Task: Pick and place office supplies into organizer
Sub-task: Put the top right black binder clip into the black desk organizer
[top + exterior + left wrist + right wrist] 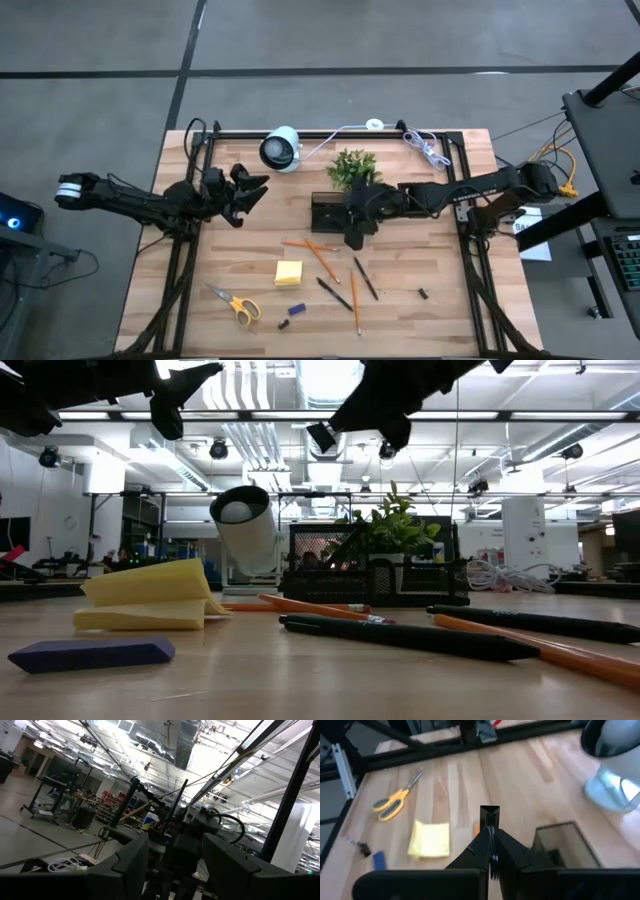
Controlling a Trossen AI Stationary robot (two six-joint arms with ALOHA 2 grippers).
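A: High view first: our organizer (pixel 328 212) sits at the centre of the frame, just below the plant (pixel 352 167). The supplies lie below it: yellow sticky pad (pixel 289 272), scissors (pixel 235 304) at lower left, the blue block (pixel 297 309), orange pencils (pixel 322 259) and dark pens (pixel 365 278) fanned out, and a small dark clip (pixel 423 293) at lower right.

B: And our right gripper (pixel 354 236)?

A: It hangs over the organizer's lower edge, above the pencils. In the right wrist view its fingers (pixel 490 840) are pressed together, with a black clip between them.

B: Left gripper (pixel 243 192)?

A: Parked at the left of the frame, near the white camera (pixel 281 148); its fingers are part open.

B: So the next pick?

A: We judge a pencil nearest. We should first put the held black clip into the organizer and keep clear of the mesh wall.
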